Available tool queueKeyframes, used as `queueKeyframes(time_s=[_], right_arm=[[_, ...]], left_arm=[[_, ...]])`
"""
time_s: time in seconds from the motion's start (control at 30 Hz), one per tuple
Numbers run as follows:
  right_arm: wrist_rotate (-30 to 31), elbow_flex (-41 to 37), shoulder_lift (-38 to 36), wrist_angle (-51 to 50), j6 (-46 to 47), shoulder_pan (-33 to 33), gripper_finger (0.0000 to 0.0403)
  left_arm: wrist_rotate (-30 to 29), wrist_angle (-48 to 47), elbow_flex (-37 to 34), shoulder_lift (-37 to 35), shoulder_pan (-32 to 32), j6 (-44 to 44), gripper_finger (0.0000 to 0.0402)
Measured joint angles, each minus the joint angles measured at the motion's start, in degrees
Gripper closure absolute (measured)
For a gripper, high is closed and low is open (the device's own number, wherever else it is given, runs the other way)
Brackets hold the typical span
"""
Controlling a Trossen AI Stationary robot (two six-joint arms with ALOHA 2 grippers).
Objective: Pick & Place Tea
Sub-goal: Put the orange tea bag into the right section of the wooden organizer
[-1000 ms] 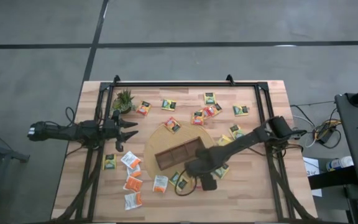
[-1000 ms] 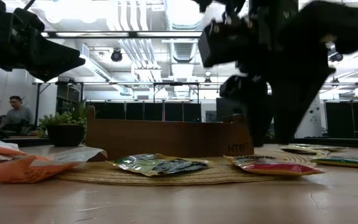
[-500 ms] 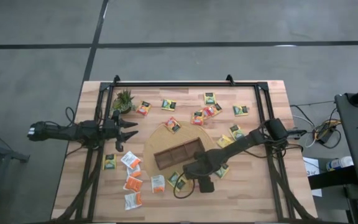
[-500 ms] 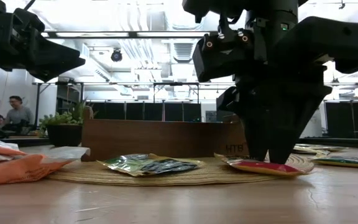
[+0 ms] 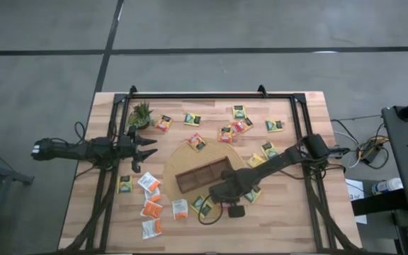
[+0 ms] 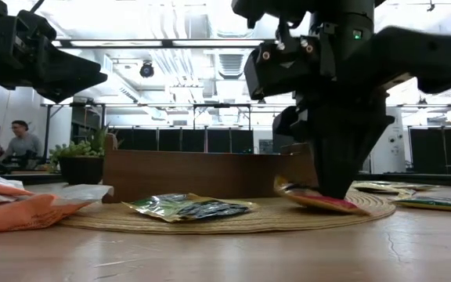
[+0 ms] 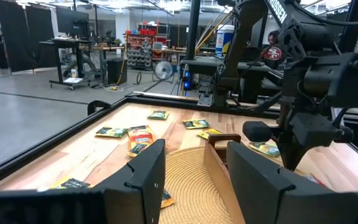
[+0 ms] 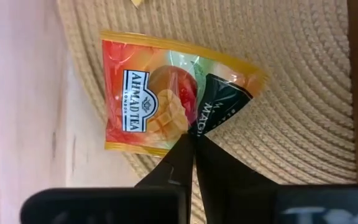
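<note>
— Since a moment ago: right gripper (image 6: 337,192) has closed, fingers now pinched onto one edge of a mango tea sachet (image 8: 166,102).

— Location of that item?

— On the woven mat (image 5: 183,156), at its near rim, just in front of the wooden tray (image 5: 202,176). One edge is down at the mat in the grip; the far edge is tilted up.

— Sachet markings?

— Orange-red with a dark green-black corner. The fingers (image 8: 185,163) meet at that dark corner.

— Other stock by the tray?

— One yellow-and-dark sachet (image 6: 194,207) flat on the mat, beside the held one. Orange sachets (image 5: 151,208) off the mat toward the left arm. More scattered behind the tray, near the potted plant (image 5: 141,113).

— Left gripper (image 5: 146,147)?

— Fingers partly open, holding nothing, raised above the table, well apart from the tray on the plant's side.
</note>
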Motion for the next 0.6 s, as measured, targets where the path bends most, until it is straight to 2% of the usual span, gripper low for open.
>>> queueKeyframes(time_s=[0.13, 0.27, 0.43, 0.6], right_arm=[[0.37, 0.0, -1.23, -0.46, -1.32, 0.02, 0.0393], [3.86, 0.0, -3.4, -1.28, -2.4, 0.02, 0.0394], [14.28, 0.02, -7.25, -3.36, -4.26, 0.15, 0.0394], [28.29, 0.02, -10.04, -4.04, -6.4, 0.58, 0.0394]], left_arm=[[0.0, 0.0, 0.0, 0.0, 0.0, 0.01, 0.0236], [0.0, 0.02, 0.0, 0.0, 0.01, 0.01, 0.0236], [0.0, 0.0, 0.0, 0.0, 0.01, 0.01, 0.0236], [0.0, 0.0, 0.0, 0.02, -0.01, 0.0, 0.0236]])
